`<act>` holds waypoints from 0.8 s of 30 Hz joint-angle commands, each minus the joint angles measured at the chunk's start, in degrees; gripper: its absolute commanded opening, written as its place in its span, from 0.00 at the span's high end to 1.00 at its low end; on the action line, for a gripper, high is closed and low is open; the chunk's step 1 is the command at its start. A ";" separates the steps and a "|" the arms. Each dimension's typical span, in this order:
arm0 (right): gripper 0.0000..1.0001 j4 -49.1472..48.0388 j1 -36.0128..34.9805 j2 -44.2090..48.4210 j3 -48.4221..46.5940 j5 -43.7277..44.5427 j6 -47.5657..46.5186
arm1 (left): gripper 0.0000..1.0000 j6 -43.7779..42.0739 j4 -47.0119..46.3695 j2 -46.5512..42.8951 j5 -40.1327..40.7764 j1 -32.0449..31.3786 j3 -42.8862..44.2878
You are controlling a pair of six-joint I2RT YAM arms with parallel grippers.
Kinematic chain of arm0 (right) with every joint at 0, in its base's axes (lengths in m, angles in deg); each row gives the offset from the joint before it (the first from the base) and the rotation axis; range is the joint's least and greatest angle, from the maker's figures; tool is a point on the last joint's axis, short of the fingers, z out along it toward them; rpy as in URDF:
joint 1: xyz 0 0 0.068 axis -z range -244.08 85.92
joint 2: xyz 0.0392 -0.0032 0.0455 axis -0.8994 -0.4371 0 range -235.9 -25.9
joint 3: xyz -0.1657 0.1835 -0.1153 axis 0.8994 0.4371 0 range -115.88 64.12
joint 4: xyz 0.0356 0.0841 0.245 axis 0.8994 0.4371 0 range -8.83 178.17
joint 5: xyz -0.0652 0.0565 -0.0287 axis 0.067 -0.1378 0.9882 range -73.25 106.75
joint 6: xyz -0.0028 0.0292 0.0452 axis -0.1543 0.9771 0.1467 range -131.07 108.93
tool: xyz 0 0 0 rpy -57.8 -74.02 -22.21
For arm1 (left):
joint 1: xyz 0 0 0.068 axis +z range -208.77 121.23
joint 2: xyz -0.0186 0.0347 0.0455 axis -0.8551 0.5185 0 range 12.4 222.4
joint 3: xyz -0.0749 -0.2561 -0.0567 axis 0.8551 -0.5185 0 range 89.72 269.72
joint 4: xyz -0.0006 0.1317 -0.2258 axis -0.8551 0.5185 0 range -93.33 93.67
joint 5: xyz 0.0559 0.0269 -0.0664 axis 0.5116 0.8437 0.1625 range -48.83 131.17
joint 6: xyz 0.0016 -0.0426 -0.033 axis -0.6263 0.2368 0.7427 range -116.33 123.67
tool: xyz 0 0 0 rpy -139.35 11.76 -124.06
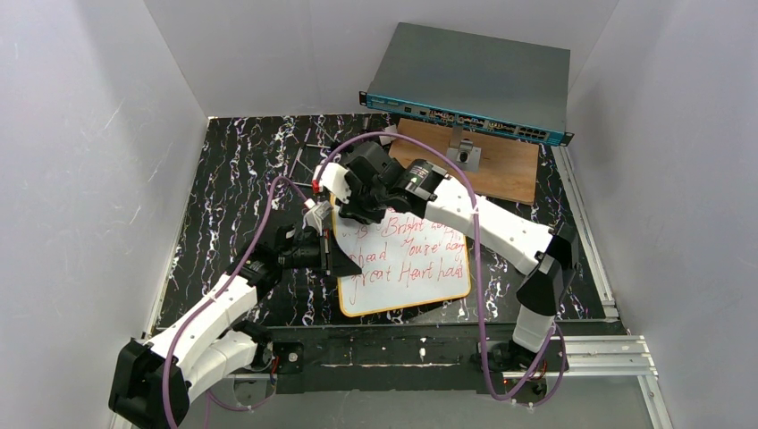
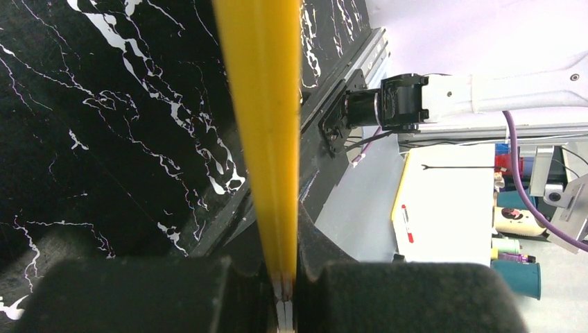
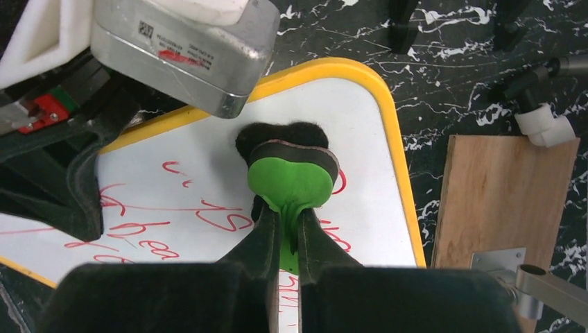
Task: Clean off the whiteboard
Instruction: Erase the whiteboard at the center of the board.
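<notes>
The whiteboard [image 1: 407, 264], white with an orange-yellow frame and lines of red handwriting, is held up off the black marbled table in front of the arms. My left gripper [image 1: 332, 255] is shut on its left edge; in the left wrist view the yellow frame [image 2: 267, 139] runs straight up from between the gripper [image 2: 283, 291] jaws. My right gripper [image 1: 357, 201] is over the board's far left corner, shut on the tab of a green eraser [image 3: 291, 177]. The eraser's black felt presses on the whiteboard [image 3: 347, 118] near its top edge, beside the red writing.
A brown wooden board [image 1: 487, 165] with a metal bracket lies at the back right, and a grey network switch [image 1: 474, 85] stands raised over it. The left arm's wrist body [image 3: 180, 48] hangs close above the whiteboard's corner. White walls enclose the table.
</notes>
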 commanded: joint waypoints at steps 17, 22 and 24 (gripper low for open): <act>0.99 0.85 4.07 0.78 0.28 -5.62 -1.55 | 1.00 -8.93 -2.13 -0.53 -3.49 -1.05 2.91; 0.99 5.40 2.85 1.03 -0.44 -16.29 -4.50 | 1.00 -9.02 -2.13 -0.59 -3.65 -1.05 2.91; 0.99 3.61 2.84 0.91 -0.80 -13.08 -2.33 | 1.00 -9.10 -1.99 -0.80 -3.60 -1.05 2.91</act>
